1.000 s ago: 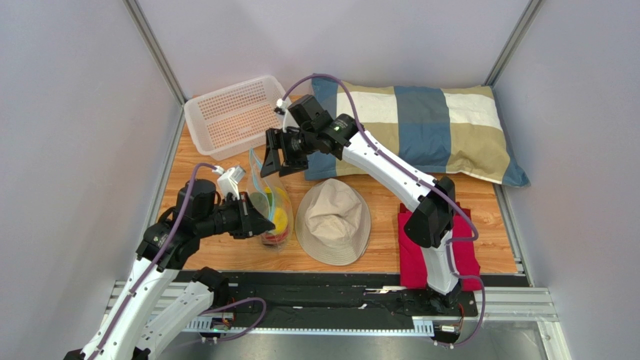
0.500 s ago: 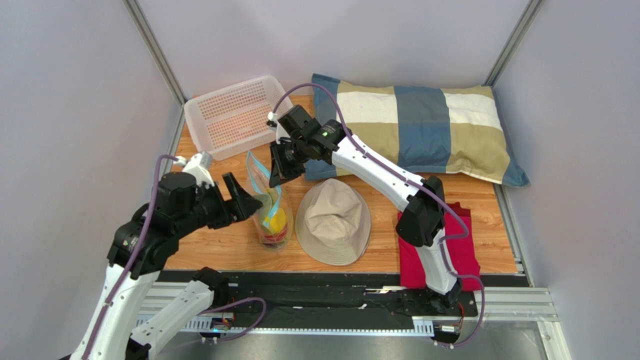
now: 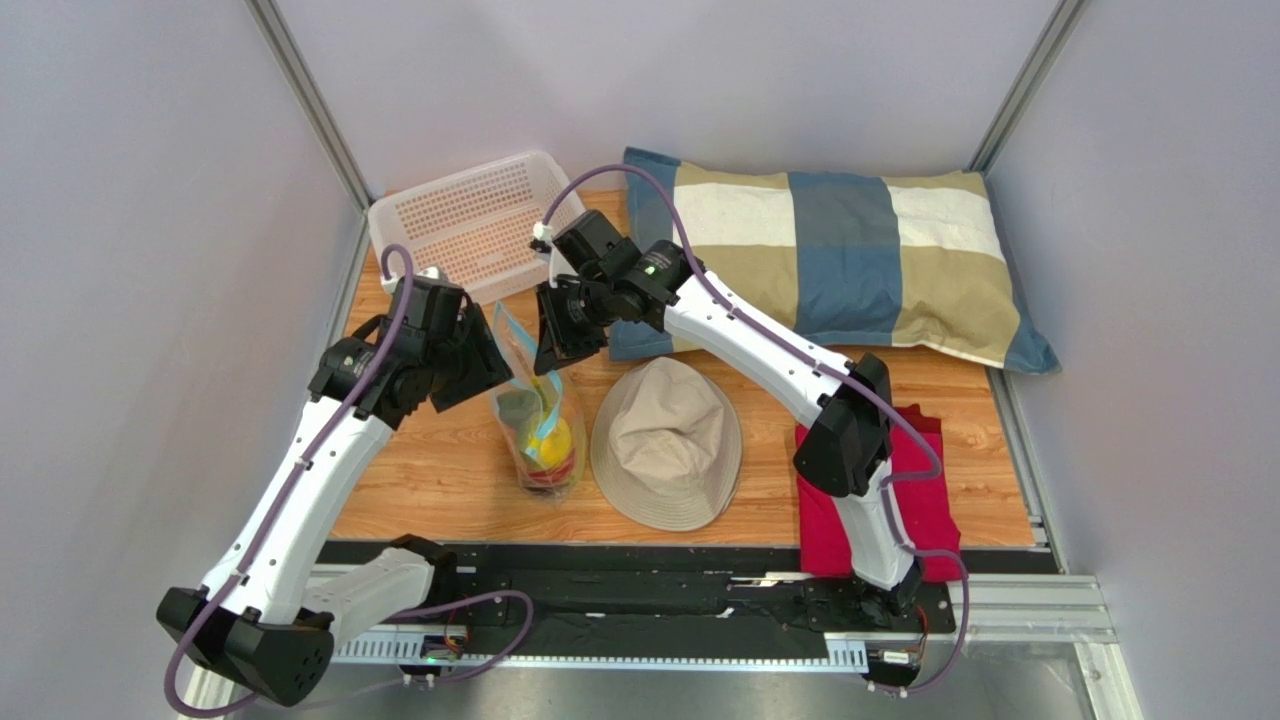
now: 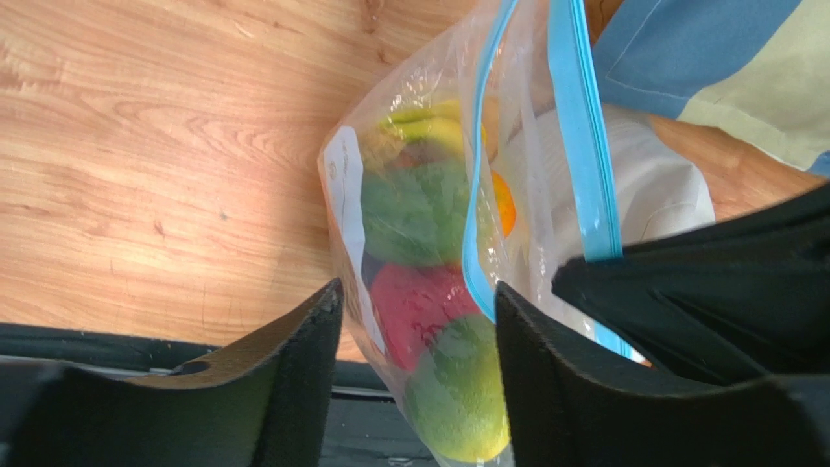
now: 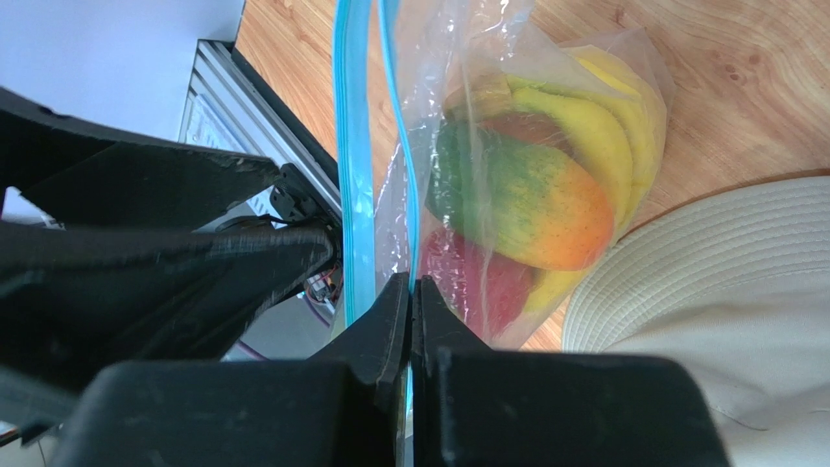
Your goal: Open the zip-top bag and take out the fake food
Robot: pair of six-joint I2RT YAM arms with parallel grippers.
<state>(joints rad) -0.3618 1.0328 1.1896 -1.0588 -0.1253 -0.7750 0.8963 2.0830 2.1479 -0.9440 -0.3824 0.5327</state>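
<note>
From above, the bag (image 3: 541,428) stands upright on the worktop (image 3: 436,480), mouth up, between the left hand (image 3: 489,365) and the hat (image 3: 667,443). The right hand (image 3: 550,348) is at its top edge.

Left wrist: the left hand is wide open and grips nothing. Its fingers straddle the nearer zip lip (image 4: 474,224), with the food (image 4: 414,209) inside the bag beyond.

Right wrist: the right hand is clamped tight on the other lip, and the mouth is slightly parted.

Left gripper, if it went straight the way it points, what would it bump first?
Most likely the small clear plastic zip-top bag full of glossy plastic fruits, which sits right between the open left gripper's fingers, though depth is hard to judge.
</note>
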